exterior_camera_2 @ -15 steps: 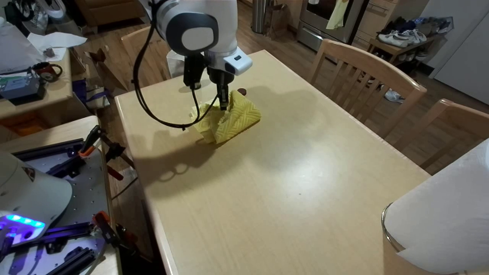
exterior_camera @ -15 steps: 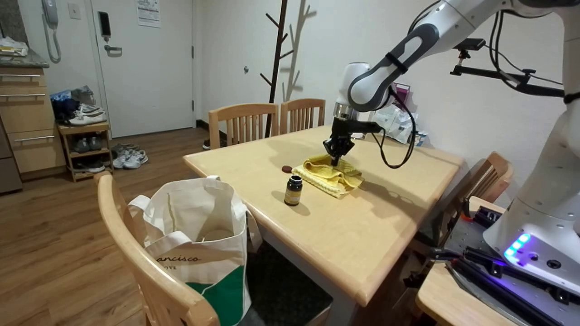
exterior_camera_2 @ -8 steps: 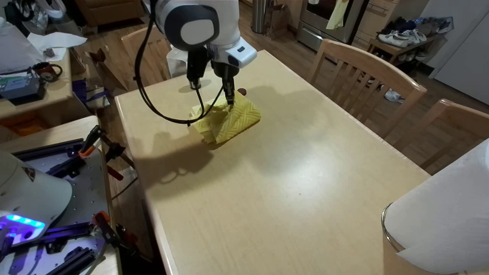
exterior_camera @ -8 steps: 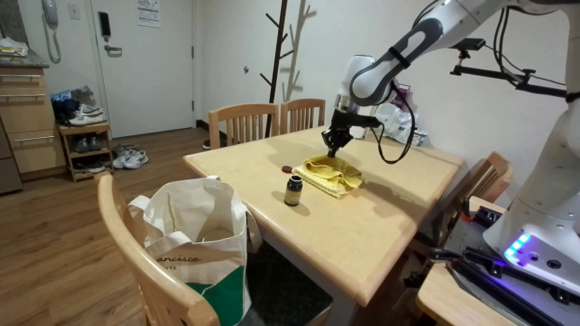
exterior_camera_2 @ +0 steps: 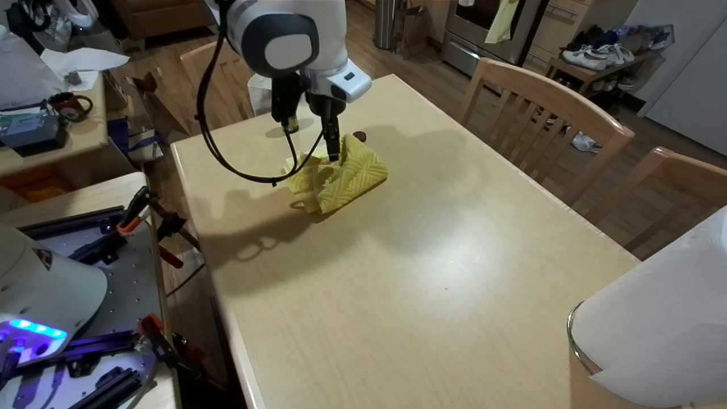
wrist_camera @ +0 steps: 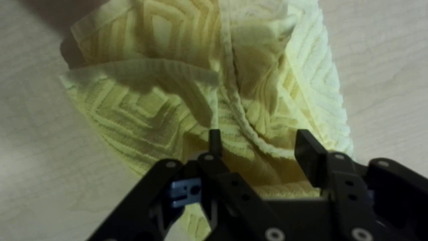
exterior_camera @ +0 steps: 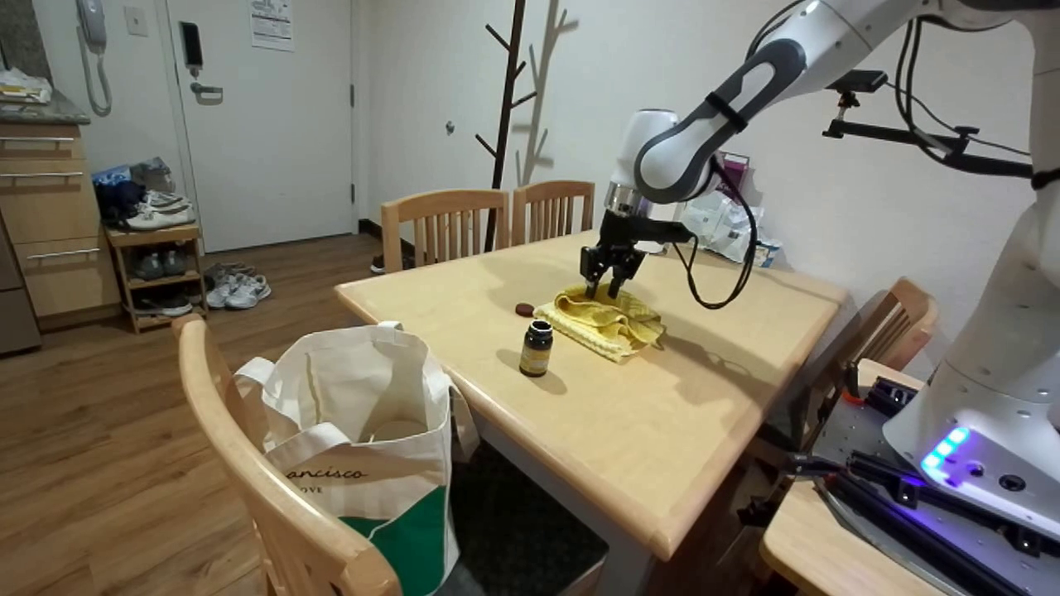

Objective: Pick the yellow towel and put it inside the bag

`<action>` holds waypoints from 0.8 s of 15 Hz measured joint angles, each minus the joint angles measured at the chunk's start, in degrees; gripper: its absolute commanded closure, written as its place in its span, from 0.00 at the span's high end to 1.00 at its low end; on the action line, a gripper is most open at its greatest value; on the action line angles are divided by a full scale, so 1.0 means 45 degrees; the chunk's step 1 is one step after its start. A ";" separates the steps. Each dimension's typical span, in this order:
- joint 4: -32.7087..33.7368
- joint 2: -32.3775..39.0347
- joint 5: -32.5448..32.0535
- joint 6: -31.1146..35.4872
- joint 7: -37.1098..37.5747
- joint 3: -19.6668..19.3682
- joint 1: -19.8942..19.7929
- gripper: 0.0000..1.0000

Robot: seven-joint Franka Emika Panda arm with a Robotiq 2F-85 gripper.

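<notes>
The yellow towel (exterior_camera: 609, 331) lies crumpled and folded on the table, also visible in an exterior view from across the table as a patterned yellow heap (exterior_camera_2: 356, 179). My gripper (exterior_camera: 602, 291) points down over its upper folds, jaws parted. In the wrist view, the towel (wrist_camera: 143, 110) spreads beneath the open gripper (wrist_camera: 258, 142), and a raised hem curves through the gap between the fingers without being pinched. Whether the fingertips touch the cloth, I cannot tell. The bag (exterior_camera: 364, 488), cream canvas with a green patch, sits with its mouth open on a chair beside the table.
A dark bottle (exterior_camera: 536, 352) stands upright near the towel, with a brown cap (exterior_camera: 524, 310) lying close by. The bag's chair (exterior_camera: 211, 406) has a tall wooden back. A white cylinder (exterior_camera_2: 653, 324) occupies a table corner. More chairs (exterior_camera: 447, 219) line the far side.
My gripper's fingers have spread from closed to open. The arm rose slightly, then came back down over the towel, which stays in about the same place.
</notes>
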 measured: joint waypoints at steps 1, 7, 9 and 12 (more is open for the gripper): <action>-0.0043 0.0168 0.0000 -0.0001 0.0000 0.0042 0.0036 0.96; -0.0441 0.1030 -0.0269 -0.0002 -0.0208 -0.0001 0.0204 0.75; -0.0419 0.1175 -0.0364 -0.0001 -0.0319 -0.0109 0.0301 0.66; -0.0346 0.1168 -0.0365 -0.0002 -0.0397 -0.0143 0.0344 0.46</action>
